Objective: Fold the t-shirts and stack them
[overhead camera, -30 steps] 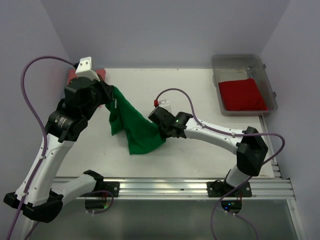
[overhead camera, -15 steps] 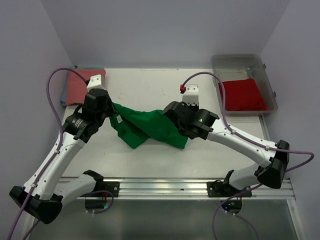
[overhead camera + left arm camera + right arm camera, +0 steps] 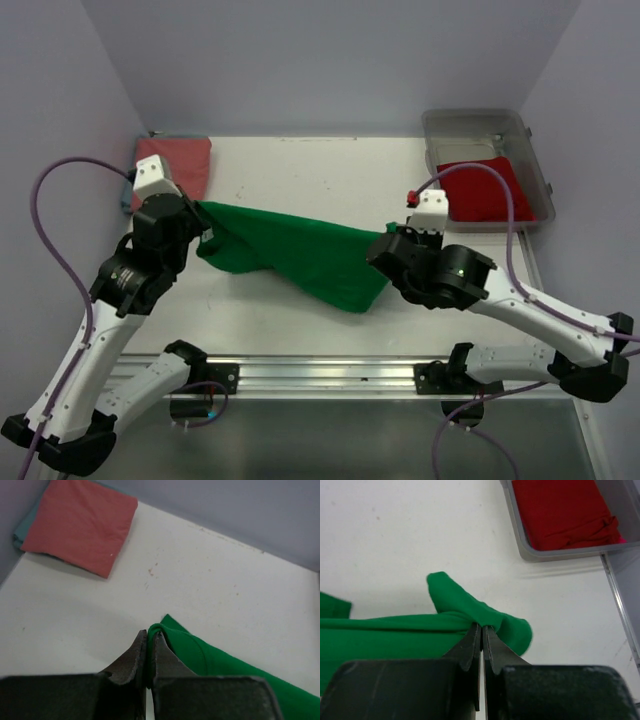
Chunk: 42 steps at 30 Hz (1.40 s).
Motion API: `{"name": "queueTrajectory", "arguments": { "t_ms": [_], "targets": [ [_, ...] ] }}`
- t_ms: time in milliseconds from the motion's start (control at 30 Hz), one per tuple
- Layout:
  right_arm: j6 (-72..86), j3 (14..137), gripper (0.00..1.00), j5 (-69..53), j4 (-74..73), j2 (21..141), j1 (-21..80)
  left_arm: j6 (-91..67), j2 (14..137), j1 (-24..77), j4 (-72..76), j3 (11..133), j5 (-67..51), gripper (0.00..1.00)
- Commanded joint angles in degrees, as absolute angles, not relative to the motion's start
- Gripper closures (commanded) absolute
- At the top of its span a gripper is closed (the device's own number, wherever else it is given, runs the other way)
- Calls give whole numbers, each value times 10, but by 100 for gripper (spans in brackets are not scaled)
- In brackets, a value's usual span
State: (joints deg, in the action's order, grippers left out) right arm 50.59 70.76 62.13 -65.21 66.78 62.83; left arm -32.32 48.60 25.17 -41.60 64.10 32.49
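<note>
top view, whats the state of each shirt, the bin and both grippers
green shirt: unfolded, stretched between both grippers
salmon-pink shirt: folded flat, far left
red shirt: folded, in the bin
bin: open, no lid
left gripper: shut on green shirt
right gripper: shut on green shirt

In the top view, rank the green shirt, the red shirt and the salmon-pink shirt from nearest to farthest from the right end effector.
1. green shirt: pinched in the right end effector, spread out to its left.
2. red shirt: in the bin, far right.
3. salmon-pink shirt: folded in the far left corner.
</note>
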Motion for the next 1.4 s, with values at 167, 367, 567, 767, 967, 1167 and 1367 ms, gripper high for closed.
{"name": "queueTrajectory", "arguments": {
  "t_ms": [167, 367, 567, 767, 967, 1167, 1367],
  "targets": [
    [323, 772, 100, 755, -502, 586, 627, -266, 459, 253, -329, 741, 388, 100],
    [174, 777, 100, 770, -338, 609, 625, -247, 519, 253, -306, 775, 366, 100],
    [160, 832, 100, 680, -327, 700, 568, -247, 597, 252, -284, 801, 348, 100],
    [144, 895, 100, 551, -316, 801, 446, -222, 667, 246, -243, 835, 321, 100],
    [122, 982, 100, 484, -320, 936, 364, -254, 749, 125, -179, 821, 229, 100],
    [140, 1051, 100, 412, -344, 1054, 317, -251, 848, 84, -119, 809, 193, 100],
    [150, 1152, 100, 382, -373, 1200, 270, -235, 970, 67, -71, 852, 133, 100]
  ]
}}
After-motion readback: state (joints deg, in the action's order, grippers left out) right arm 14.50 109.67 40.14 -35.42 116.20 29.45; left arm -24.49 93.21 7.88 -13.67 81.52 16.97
